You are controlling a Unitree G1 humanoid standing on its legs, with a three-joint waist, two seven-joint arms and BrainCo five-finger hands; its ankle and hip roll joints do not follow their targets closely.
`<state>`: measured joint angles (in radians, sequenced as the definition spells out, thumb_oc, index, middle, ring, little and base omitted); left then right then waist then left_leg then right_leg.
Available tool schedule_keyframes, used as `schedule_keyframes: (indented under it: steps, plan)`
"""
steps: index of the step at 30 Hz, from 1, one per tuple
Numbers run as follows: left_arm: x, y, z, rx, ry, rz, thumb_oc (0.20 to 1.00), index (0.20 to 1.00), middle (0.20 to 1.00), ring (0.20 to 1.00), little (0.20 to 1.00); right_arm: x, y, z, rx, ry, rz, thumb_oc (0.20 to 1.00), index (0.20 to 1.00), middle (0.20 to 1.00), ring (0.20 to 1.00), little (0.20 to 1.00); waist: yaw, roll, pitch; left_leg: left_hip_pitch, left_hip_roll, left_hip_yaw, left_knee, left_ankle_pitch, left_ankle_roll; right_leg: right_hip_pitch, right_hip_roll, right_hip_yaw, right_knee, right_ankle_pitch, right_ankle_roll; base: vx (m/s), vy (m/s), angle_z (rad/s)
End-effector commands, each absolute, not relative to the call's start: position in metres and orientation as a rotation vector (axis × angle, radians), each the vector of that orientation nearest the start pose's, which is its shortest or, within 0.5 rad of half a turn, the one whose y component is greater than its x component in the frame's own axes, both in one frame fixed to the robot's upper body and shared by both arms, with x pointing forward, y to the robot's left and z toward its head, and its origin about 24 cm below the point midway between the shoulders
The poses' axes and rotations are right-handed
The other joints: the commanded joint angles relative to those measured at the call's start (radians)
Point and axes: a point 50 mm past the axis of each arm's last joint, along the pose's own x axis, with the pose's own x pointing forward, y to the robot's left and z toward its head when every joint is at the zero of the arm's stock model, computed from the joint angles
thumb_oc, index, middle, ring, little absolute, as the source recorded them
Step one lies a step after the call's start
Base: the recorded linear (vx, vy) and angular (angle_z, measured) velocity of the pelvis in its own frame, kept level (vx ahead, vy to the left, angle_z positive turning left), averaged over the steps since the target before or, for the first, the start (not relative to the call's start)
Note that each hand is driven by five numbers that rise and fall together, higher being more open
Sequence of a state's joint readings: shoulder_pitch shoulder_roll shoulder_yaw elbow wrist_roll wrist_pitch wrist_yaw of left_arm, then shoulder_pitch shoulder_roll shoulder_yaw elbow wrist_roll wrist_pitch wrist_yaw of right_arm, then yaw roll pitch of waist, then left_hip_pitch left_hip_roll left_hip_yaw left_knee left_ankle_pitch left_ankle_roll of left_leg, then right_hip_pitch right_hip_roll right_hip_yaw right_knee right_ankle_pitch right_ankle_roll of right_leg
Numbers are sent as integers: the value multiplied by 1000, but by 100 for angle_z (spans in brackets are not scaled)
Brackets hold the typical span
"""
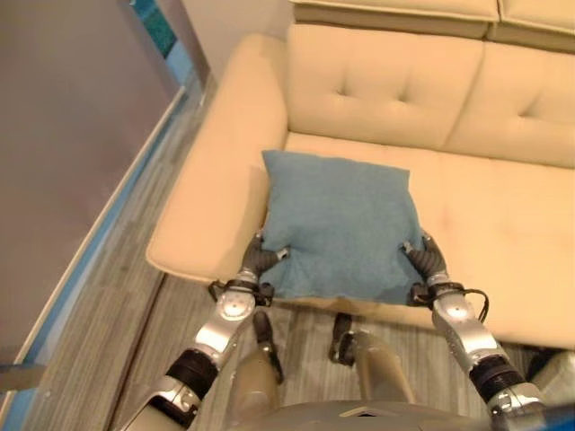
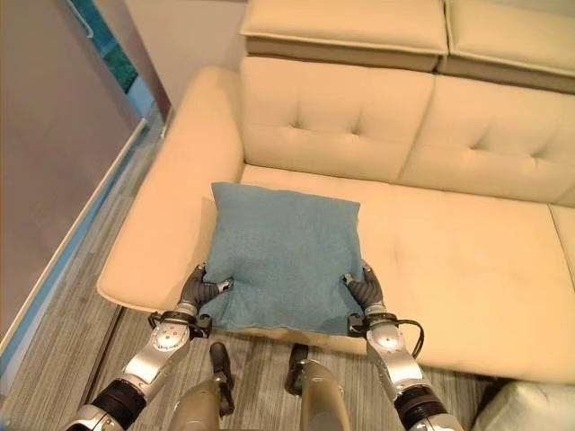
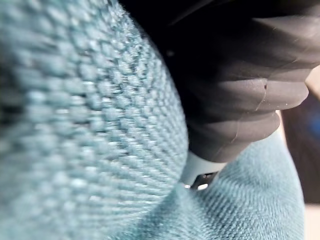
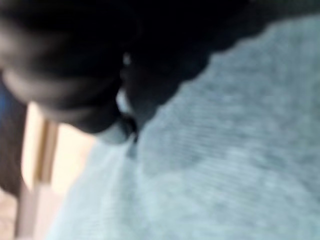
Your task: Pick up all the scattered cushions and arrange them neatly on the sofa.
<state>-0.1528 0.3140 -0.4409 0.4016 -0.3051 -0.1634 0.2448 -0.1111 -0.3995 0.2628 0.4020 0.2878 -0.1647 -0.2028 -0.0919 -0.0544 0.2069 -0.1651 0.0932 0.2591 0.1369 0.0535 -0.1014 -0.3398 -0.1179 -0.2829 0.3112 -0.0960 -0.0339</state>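
We see a blue cushion (image 1: pixel 340 226) held up above the seat of a cream sofa (image 1: pixel 503 224), at the seat's left end, close against the left armrest (image 1: pixel 216 171). Its far edge stops short of the tufted backrest (image 2: pixel 341 117), so a strip of bare seat shows between them, and its near edge hangs above the seat's front edge.

Both of our hands are on the cushion's near corners. The left hand (image 1: pixel 260 259) grips the near left corner: its fingers and thumb curl over the fabric and pinch it, and the cloth puckers beside them. The right hand (image 1: pixel 429 260) does the same at the near right corner, fingers bent round the edge with the dark tips pressing into the top face. The cushion is held between the two hands, stretched across from one to the other.

From the left wrist, the woven blue cloth bulges right up against the dark ribbed cover (image 3: pixel 250 90), with a bit of silver of the hand wedged in a fold of the fabric. From the right wrist, the same blue cloth lies against the dark cover (image 4: pixel 65 75) (the fingers themselves are lost in blur there, so we read that grasp from the head views).

To the sofa's left, grey wood-look flooring (image 1: pixel 99 332) runs along a wall with a blue strip at its base.
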Motion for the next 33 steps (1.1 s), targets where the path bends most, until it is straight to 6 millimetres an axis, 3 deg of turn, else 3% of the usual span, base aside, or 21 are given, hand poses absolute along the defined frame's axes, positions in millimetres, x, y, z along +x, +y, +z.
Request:
schedule_keyframes:
  steps: [1, 2, 4, 6, 9, 12, 15, 17, 20, 21, 22, 24, 27, 31, 33]
  plan:
    - [279, 103, 51, -12, -132, -233, 200, 200, 200, 200, 200, 282, -156, 48, -124, -140, 127, 200, 200, 200, 200, 200, 32, -12, -21, 23, -113, -126, -25, -72, 21, 180, 12, 83, -304, 200, 165, 170, 97, -108]
    - [277, 107, 49, -12, -125, -228, 200, 200, 200, 200, 200, 281, -157, 46, -131, -132, 130, 200, 200, 200, 200, 200, 34, -11, -38, 49, -135, -155, -58, -68, 39, 183, 23, 114, -295, 201, 174, 146, 141, -116]
    - [273, 111, 43, -6, -105, -221, 200, 200, 200, 200, 200, 280, -157, 44, -130, -120, 135, 200, 200, 200, 200, 200, 37, -9, -55, 92, -130, -114, -87, -72, 52, 192, 26, 115, -280, 197, 193, 144, 155, -110]
    - [269, 117, 40, 4, -92, -207, 200, 200, 200, 200, 200, 280, -152, 43, -135, -117, 148, 200, 200, 200, 200, 200, 71, -6, -52, 141, -126, -73, -108, -82, 69, 191, 8, 68, -211, 180, 208, 73, 123, -101]
    - [268, 123, 35, 33, -73, -198, 200, 200, 200, 200, 200, 280, -149, 42, -131, -116, 155, 200, 200, 200, 200, 200, 72, -1, -54, 172, -119, -53, -117, -81, 82, 174, -10, 53, -129, 171, 223, 28, 55, -138]
    - [264, 127, 30, 35, -52, -192, 200, 200, 200, 200, 200, 280, -148, 43, -126, -117, 165, 200, 200, 200, 200, 200, 91, 12, -70, 200, -104, -44, -134, -83, 88, 195, -55, 16, -128, 165, 207, 75, -32, -30]
    - [263, 128, 26, 26, -30, -186, 200, 200, 200, 200, 200, 281, -147, 50, -147, -145, 179, 200, 200, 200, 200, 200, 90, 14, -81, 212, -98, -56, -143, -81, 86, 212, -67, 58, -133, 181, 211, 88, -118, -10]
    - [261, 129, 24, 19, -21, -180, 200, 200, 200, 200, 200, 283, -144, 52, -151, -154, 194, 200, 200, 200, 200, 200, 103, 8, -91, 218, -90, -44, -134, -90, 80, 241, -81, 42, -162, 182, 215, 90, -161, 10]
    - [260, 128, 22, 13, -13, -184, 200, 200, 200, 200, 200, 283, -142, 52, -154, -147, 202, 200, 200, 200, 200, 200, 107, -3, -97, 221, -83, -39, -115, -92, 69, 278, -65, 32, -211, 165, 210, 72, -191, -10]
    - [258, 126, 19, 0, 0, -190, 200, 200, 200, 200, 200, 283, -145, 52, -164, -150, 200, 200, 200, 200, 200, 200, 107, -10, -96, 210, -62, -54, -73, -59, 42, 300, -34, 42, -242, 152, 195, 58, -194, -7]
    - [258, 126, 19, 0, 1, -190, 200, 200, 200, 200, 200, 283, -145, 52, -164, -150, 200, 200, 200, 200, 200, 200, 106, -9, -96, 209, -61, -56, -71, -60, 41, 302, -33, 40, -243, 152, 194, 79, -403, 2]
    - [261, 122, 20, -25, 5, -202, 200, 200, 200, 200, 200, 281, -150, 56, -159, -166, 182, 200, 200, 200, 200, 200, 89, -31, -86, 136, -6, -64, 59, 19, -4, 323, -3, 21, -259, 136, 164, 14, -381, 22]
    - [265, 119, 22, -46, -1, -200, 200, 200, 200, 200, 200, 283, -152, 59, -162, -174, 176, 200, 200, 200, 200, 200, 78, -47, -75, 82, 26, -55, 164, 22, -5, 343, 17, -3, -268, 114, 134, 28, -215, 49]
    - [263, 119, 18, -56, 21, -188, 200, 200, 200, 200, 200, 281, -155, 56, -166, -157, 172, 200, 200, 200, 200, 200, 73, -53, -83, 67, 33, -20, 64, 16, 5, 362, 24, -12, -286, 101, 138, 95, -74, 15]
    - [265, 117, 21, -46, 8, -195, 200, 200, 200, 200, 200, 280, -158, 52, -157, -143, 151, 200, 200, 200, 200, 200, 80, -51, -87, 18, 44, 0, -89, 81, -5, 386, 40, -5, -307, 96, 153, 212, 45, 24]
